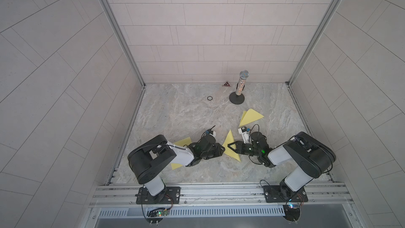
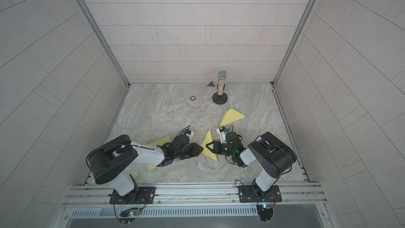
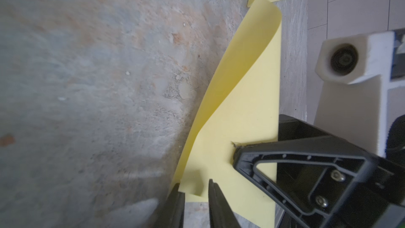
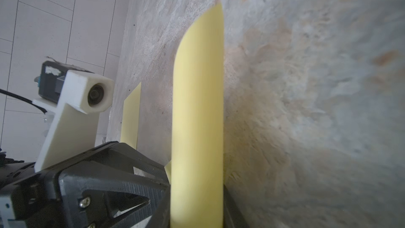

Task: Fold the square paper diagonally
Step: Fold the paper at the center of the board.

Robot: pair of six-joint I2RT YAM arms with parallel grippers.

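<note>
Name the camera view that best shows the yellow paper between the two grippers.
Left wrist: close up, it shows the paper curling, with the left gripper and right gripper at it. Both top views show a small, partly covered triangle. The right wrist shows only its rolled fold.

Marble tabletop. Centre yellow sheet shows as a narrow triangle between the two arms. Left pincer points at the edge facing its arm. Right pincer overlaps the sheet from the other side. Second yellow sheet lies partly under the left arm. Folded yellow triangle lies farther back, near the microphone on its stand.
</note>
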